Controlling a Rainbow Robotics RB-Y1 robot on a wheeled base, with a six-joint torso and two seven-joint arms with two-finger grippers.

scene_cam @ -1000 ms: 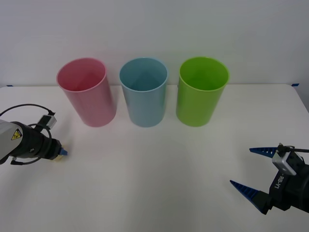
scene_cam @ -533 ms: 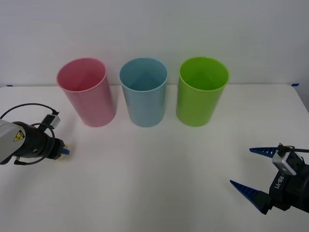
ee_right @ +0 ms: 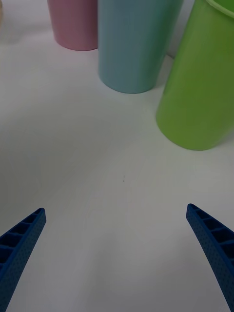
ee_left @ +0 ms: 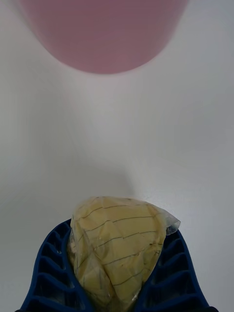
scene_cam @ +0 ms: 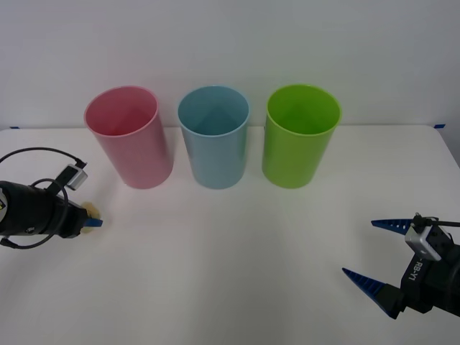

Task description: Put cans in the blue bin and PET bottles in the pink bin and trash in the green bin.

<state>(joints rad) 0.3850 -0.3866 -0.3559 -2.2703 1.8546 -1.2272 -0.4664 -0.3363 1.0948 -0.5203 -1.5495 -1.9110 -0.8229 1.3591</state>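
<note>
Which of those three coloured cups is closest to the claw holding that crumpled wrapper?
The pink bin, at the robot's left end of the row. The left gripper, shut on the trash, sits just beside it; the blue bin and green bin stand farther along.

The left end effector (scene_cam: 92, 222) has short blue fingers of open ribbed lattice on a round black wrist. A thin black cable loops up over that wrist to a small grey plug. The right end effector (scene_cam: 363, 251) carries two long, pointed blue ribbed fingers on a black body, with a grey block on top and white "RB-Y1" lettering along its side.
</note>
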